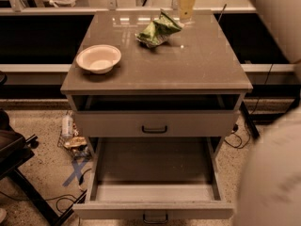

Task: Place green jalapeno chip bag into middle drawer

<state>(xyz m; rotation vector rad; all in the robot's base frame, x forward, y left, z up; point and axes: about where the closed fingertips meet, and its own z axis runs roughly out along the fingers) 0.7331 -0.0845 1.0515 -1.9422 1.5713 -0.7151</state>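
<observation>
Looking down, we find the bag [157, 30] lying crumpled on the top [197, 65], toward its far edge and a little right of centre. The gripper [186, 3] hangs over that far edge too, just beside the bag and, as far as we can see, not touching it. It carries nothing that we can make out, and whether it is spread or pressed together we cannot tell.

The relation that matters is this: the bag lies to the picture's left of the gripper and a shade nearer the camera. We therefore judge the reach to be a short sideways shift toward the bowl side, then a drop. The bag's long axis runs on a slant, from its near-left end up to its far-right corner, and that corner is the part closest to the gripper. We would close across the short width rather than along the slant, since crumpled foil is likely to slip or fold if pinched at a tip.

The bowl [99, 59] sits well apart at the left, out of the way. Below, the drawer [155, 192] stands pulled out toward the camera with nothing showing in it, and the shut drawer [197, 124] is above it. The grasp is not yet made; after it, the carry must come forward past the top's near edge and down into the drawer. A pale bulk [277, 173] fills the right edge, which we take for part of the arm.
</observation>
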